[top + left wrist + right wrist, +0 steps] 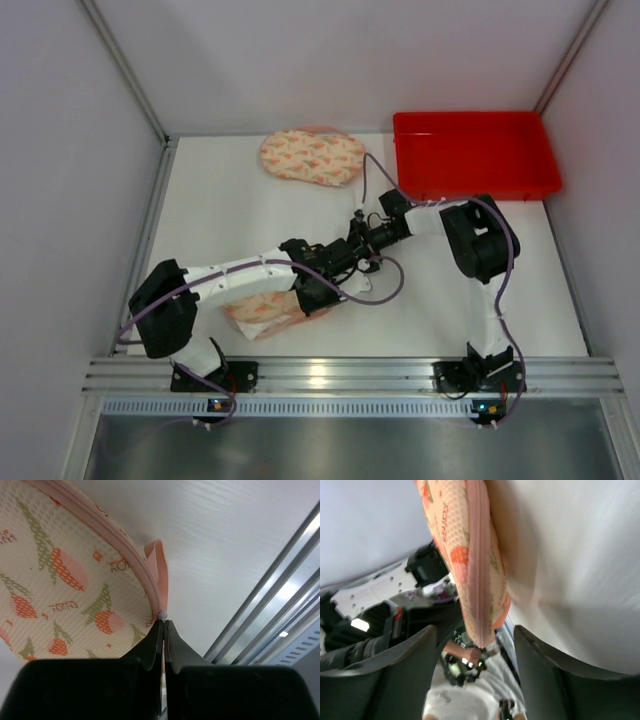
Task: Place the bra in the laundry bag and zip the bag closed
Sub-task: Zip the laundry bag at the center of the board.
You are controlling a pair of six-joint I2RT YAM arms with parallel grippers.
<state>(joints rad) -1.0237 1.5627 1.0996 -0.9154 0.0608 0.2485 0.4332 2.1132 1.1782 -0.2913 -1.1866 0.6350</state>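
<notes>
My left arm [240,272] covers most of the peach fruit-print mesh laundry bag [255,315]; left tool [163,624] pinches its white zipper pull [162,614], right tool [476,640] spread astride it. Red plastic tray [475,155] behind.

The white table [250,215] carries a red tray [475,155] at its far right corner, a patterned oval pouch [312,157] by the far edge, and the laundry bag [262,312] toward the near left corner.

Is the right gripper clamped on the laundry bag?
No, the right gripper is open, jaws wide apart either side of the zippered edge of the laundry bag.
</notes>
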